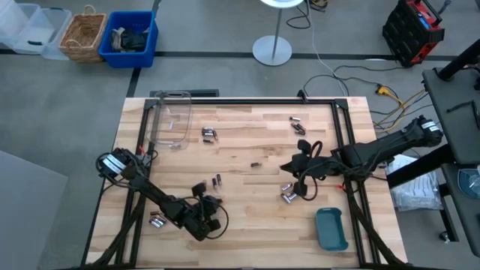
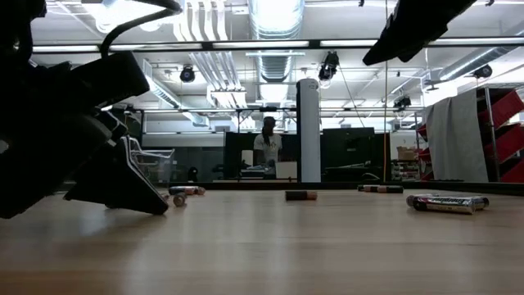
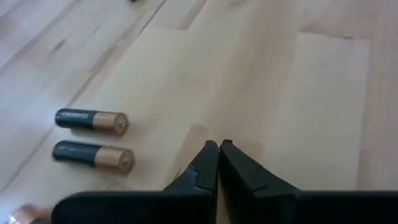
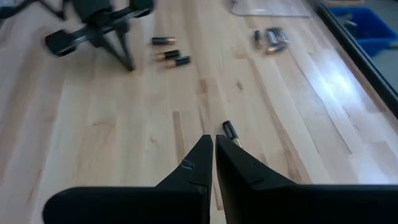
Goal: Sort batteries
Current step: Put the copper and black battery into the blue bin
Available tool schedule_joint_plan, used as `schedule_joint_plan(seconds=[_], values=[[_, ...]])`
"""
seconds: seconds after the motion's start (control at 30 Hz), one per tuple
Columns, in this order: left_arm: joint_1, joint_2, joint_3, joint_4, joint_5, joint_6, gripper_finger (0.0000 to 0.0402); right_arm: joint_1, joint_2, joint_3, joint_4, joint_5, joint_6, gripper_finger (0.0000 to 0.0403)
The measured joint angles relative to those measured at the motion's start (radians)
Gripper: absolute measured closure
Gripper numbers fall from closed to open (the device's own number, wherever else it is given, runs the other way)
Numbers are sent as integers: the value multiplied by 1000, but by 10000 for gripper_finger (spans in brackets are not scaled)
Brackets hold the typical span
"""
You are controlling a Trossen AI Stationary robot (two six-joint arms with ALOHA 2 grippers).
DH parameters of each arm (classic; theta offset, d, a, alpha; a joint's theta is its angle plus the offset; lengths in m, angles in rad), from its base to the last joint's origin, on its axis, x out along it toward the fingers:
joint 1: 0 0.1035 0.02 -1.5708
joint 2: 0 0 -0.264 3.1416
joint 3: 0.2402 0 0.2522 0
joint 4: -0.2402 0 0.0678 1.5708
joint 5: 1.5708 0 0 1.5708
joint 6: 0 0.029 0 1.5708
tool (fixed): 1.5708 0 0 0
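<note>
Batteries lie scattered flat on the wooden table (image 1: pixel 247 225). A pair (image 3: pixel 93 138) lies beside my left gripper (image 3: pixel 217 147), which is shut, holds nothing, and stands low over the table's near left part (image 1: pixel 213 201). My right gripper (image 4: pixel 214 140) is shut and holds nothing at mid-right (image 1: pixel 286 166). A small battery (image 4: pixel 229 130) lies a little past its fingertips, apart from them (image 1: pixel 255 163). More batteries lie at the far middle (image 1: pixel 208 133), the far right (image 1: pixel 298 124), below the right gripper (image 1: pixel 289 195) and at the near left (image 1: pixel 156 220).
A clear plastic box (image 1: pixel 171 120) stands at the far left corner. A teal tray (image 1: pixel 331 229) sits at the near right. Black frame rails (image 1: pixel 345 135) run along the table's sides. In the low view, batteries (image 2: pixel 446 201) lie across the middle distance.
</note>
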Motion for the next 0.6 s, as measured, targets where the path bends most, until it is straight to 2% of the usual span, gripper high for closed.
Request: schedule_joint_plan(seconds=[0.1, 0.2, 0.4, 0.5, 0.6], values=[[-1, 0, 20, 7, 1, 23, 401, -38, 42, -2, 2, 37, 27, 390], [-1, 0, 41, 10, -8, 48, 401, -94, 108, 0, 30, 21, -4, 390], [-1, -19, 75, 11, -28, 121, 401, -246, 300, 76, 98, -136, -227, 390], [-1, -37, 84, 4, -59, 143, 402, -338, 405, 147, 99, -196, -319, 390], [-4, -65, 83, -11, -96, 158, 401, -435, 504, 228, 90, -304, -395, 390]])
